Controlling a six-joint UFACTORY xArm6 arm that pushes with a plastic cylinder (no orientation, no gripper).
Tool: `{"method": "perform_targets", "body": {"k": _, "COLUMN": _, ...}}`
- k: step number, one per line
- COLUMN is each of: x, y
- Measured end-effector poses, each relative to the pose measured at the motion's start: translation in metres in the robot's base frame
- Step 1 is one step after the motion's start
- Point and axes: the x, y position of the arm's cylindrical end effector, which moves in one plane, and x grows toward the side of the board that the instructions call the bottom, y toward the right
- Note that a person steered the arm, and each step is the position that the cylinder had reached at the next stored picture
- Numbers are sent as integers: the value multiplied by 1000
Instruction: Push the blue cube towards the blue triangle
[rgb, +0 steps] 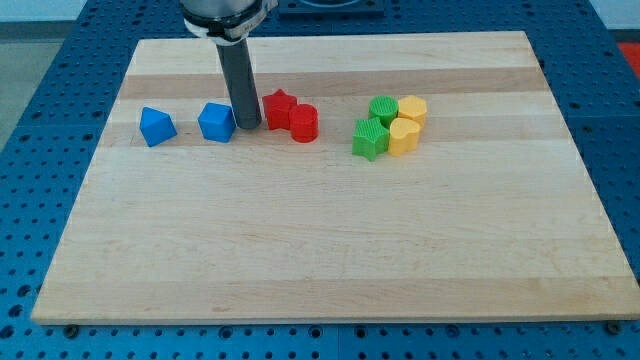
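Observation:
The blue cube (216, 122) sits on the wooden board (330, 230) toward the view's upper left. The blue triangle (156, 126) lies a short gap to its left. My tip (249, 126) stands just to the right of the blue cube, touching or almost touching its right side, between the cube and the red blocks. The dark rod rises from it to the view's top.
A red star (278, 106) and a red cylinder (304, 123) sit right of my tip. Farther right are a green cylinder (383, 109), a green star (369, 139), a yellow hexagon (412, 109) and a yellow block (403, 137), clustered together.

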Motion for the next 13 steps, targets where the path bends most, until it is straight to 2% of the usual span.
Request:
{"method": "perform_targets", "body": {"k": 6, "x": 9, "y": -20}}
{"method": "perform_targets", "body": {"k": 7, "x": 6, "y": -18}}
{"method": "perform_targets", "body": {"k": 9, "x": -28, "y": -3}}
{"method": "perform_targets", "body": {"k": 11, "x": -29, "y": -33}}
{"method": "perform_targets", "body": {"k": 13, "x": -17, "y": -34}}
